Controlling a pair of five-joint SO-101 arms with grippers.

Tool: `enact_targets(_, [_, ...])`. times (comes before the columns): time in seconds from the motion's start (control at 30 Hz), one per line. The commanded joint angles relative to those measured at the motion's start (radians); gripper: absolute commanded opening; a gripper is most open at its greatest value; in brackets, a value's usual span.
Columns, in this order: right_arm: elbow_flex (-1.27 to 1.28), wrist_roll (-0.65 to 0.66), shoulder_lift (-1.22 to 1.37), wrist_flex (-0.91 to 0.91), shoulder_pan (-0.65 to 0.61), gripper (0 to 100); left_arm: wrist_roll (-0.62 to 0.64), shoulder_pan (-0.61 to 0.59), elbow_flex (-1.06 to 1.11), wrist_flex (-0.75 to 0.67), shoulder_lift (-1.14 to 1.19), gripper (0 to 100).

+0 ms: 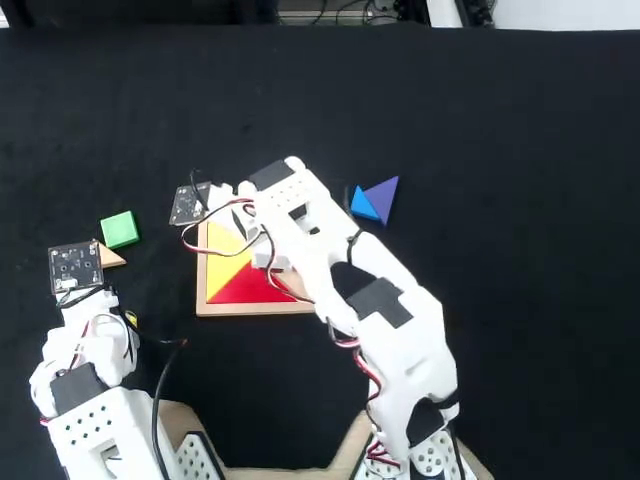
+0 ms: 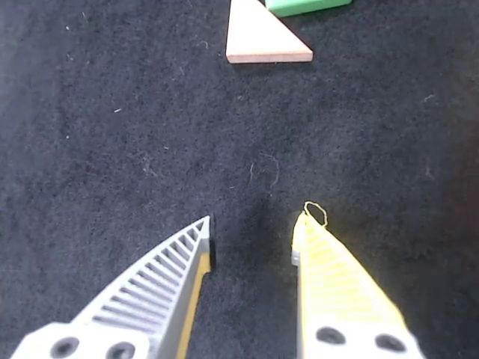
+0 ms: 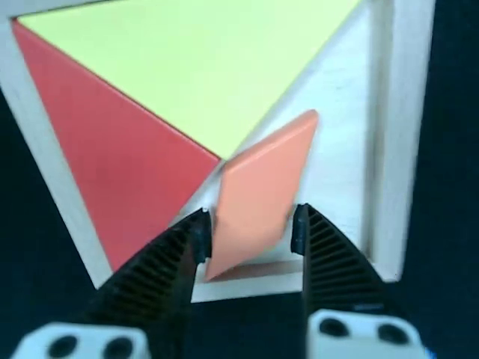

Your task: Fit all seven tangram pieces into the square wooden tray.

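I have the right pincer [image 3: 248, 224] pinching the orange parallelogram [image 3: 258, 191] across its narrow width, over the bare wood of the wooden tray [image 3: 400, 112] near the counter's middle. The piece's long axis runs straight out from the pincer, roughly along the yellow triangle [image 3: 194, 67]'s free edge. It looks tilted, so I judge it needs laying flat. My left pincer [image 2: 251, 228] hangs spread near the counter's left edge, well apart from the tray.

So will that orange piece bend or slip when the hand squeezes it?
Probably no bending: the orange parallelogram looks thick, flat and stiff. It seems light, held tilted in the right hand. Its smooth faces might let it slip or twist.
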Motion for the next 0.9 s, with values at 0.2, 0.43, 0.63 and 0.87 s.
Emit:
enact_targets(0.2, [0.035, -0.014, -0.114, -0.008, -0.040, 19.1, -0.005, 0.001, -0.004, -0.012, -0.005, 18])
enact_targets(0.43, [0.085, -0.012, -0.113, -0.061, -0.051, 19.1, -0.005, 0.001, -0.004, -0.012, -0.005, 18])
enact_targets(0.63, [0.097, -0.014, -0.113, -0.080, -0.048, 19.1, -0.005, 0.001, -0.004, -0.012, -0.005, 18])
enact_targets(0.87, [0.091, -0.011, -0.087, -0.083, -0.046, 19.1, -0.005, 0.001, -0.004, -0.012, -0.005, 18])
